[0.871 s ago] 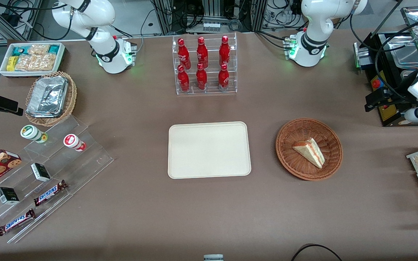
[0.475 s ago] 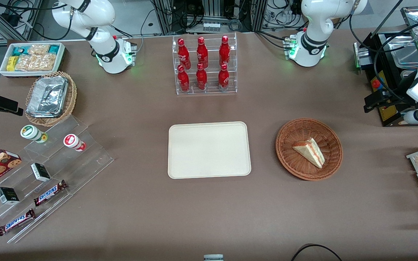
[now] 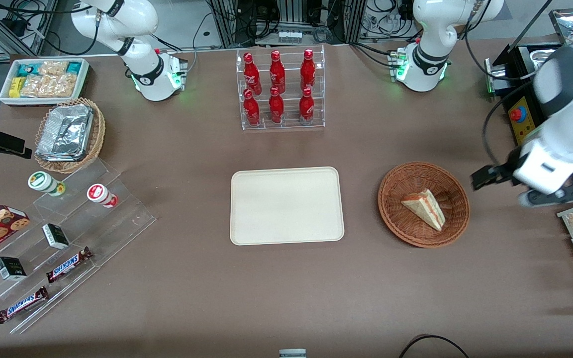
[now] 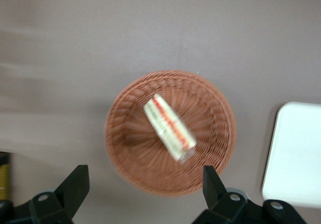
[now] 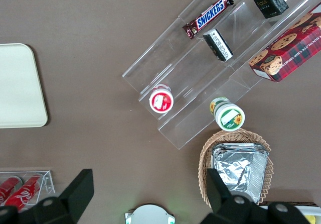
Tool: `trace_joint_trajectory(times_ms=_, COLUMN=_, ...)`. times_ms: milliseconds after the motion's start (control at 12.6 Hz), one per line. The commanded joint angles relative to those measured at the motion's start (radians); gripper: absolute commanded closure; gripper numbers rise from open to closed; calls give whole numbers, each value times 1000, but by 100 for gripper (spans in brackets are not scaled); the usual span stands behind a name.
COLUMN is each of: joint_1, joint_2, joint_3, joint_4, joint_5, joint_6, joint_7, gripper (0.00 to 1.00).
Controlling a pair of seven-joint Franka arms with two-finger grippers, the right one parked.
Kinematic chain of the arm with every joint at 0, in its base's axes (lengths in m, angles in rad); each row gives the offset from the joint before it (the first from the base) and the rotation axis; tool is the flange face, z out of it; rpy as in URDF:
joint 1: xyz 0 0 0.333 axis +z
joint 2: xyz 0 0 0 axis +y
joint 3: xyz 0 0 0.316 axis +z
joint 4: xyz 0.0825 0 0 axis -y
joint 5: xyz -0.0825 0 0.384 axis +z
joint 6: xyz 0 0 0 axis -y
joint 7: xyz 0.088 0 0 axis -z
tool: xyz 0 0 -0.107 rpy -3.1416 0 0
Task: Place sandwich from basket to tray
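1. Sandwich [image 3: 424, 208] lying on its side in the basket [image 3: 396, 219], tray [image 3: 286, 205] bare and well apart, toward the parked arm's end of the table.
2. Gripper [image 4: 143, 189] hovering above the basket, fingers [image 4: 75, 184] spread wide, holding nothing.
3. Likely light, soft and easily squashed; layered filling apt to slide out under a hard pinch.
4. Best taken across the two flat bread faces near the thick middle, gently, not across the thin tip or the cut edge.
5. Woven basket wall low; straight lift probably enough.
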Motion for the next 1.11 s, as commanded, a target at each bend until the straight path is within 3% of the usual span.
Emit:
trace_joint_trajectory(times_ms=0, joint_1=-52, joint_2=-2, joint_3=-1, joint_4=-155, joint_5=17, joint_6=198, joint_7=-185, gripper=0)
trace_joint_trajectory(times_ms=238, joint_1=-89, joint_2=-2, joint_3=-1, joint_4=-295, joint_5=17, joint_6=359, joint_7=-419, gripper=0)
trace_joint_trajectory(times_ms=396, joint_1=-94, joint_2=3, joint_3=1, joint_4=-387, joint_5=17, joint_6=465, joint_7=-440, gripper=0)
trace_joint_trajectory(times_ms=1030, joint_1=-95, joint_2=145, joint_3=1, joint_4=-404, joint_5=20, joint_6=542, joint_7=-502, gripper=0)
